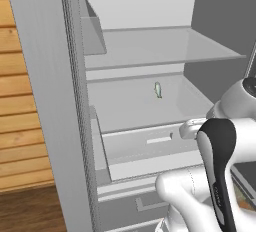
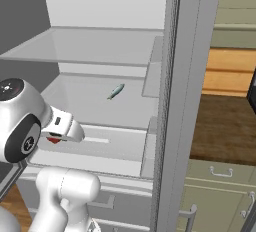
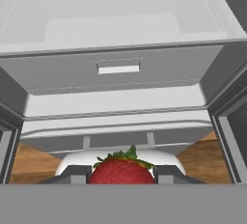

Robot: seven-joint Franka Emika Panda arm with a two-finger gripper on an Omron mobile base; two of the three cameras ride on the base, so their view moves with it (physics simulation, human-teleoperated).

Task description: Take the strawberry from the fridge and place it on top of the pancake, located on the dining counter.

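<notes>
The strawberry (image 3: pixel 120 169), dark red with green leaves, sits between my fingertips at the bottom of the hand view. My gripper (image 3: pixel 121 175) is shut on it. From the right base view the gripper (image 2: pixel 59 135) hangs in front of the open fridge (image 2: pixel 175 101), with a bit of the red strawberry (image 2: pixel 54 139) under the white hand. The hand looks into the fridge (image 3: pixel 120 35) at its white drawer and glass shelf. The pancake and the dining counter are out of view.
A pale greenish slim object (image 1: pixel 158 90) lies on the middle shelf, also seen from the right (image 2: pixel 115 92). The fridge door edge (image 1: pixel 45 101) stands at the left. A brown-topped cabinet with green drawers (image 2: pixel 225 126) is at the right, and there is wood flooring (image 1: pixel 30 211) below.
</notes>
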